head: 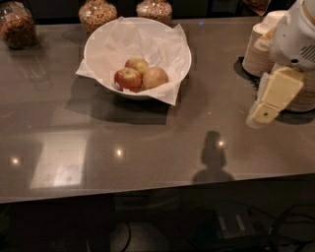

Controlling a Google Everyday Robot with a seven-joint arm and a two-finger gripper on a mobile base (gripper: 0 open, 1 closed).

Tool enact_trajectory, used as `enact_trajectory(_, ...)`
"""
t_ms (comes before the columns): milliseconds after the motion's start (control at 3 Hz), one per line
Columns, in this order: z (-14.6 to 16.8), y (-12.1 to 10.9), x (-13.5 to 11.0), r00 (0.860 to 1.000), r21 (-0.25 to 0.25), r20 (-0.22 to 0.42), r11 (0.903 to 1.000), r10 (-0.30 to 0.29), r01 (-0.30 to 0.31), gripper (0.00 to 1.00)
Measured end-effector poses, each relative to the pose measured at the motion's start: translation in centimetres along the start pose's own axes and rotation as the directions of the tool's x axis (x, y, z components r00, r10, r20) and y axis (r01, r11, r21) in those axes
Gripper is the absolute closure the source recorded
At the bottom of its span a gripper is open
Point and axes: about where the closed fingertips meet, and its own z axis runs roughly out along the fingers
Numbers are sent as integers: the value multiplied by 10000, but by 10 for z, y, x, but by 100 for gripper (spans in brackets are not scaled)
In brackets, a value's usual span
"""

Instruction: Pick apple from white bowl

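A dark, glossy bench (147,147) fills the camera view. Towards the back left sits a wide white bowl (104,83), lined with crumpled white paper (147,39) that spills over its rim, likely to cushion the fruit. Three apples nestle touching one another in the bottom. The apple (155,77) to be picked is the dull tan-pink one on the right. A bright red apple (128,78) lies against its left side, and a yellow apple (137,64) sits just behind the two.

The robot's cream gripper (268,106) hangs at the far right, well apart from the bowl, angled down and left above the bench. It carries nothing, and it is wide open. Behind it stand stacks of beige paper bowls (256,49). Three jars (98,15) of dry food line the back edge. The reach towards the fruit appears just begun.
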Motion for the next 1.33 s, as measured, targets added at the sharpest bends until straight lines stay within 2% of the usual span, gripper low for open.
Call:
enact_trajectory(333,12,-27,-32,9896,336,1347,9979,496,-545,0)
enact_trajectory(667,24,-48,-61,9632,439,2551,9941,846,-990,0)
enact_trajectory(1000,28,-65,-94,9296,575,3597,9925,804,-1081,0)
enact_trajectory(1333,27,-67,-96,9268,625,3668,9919,803,-1107,0)
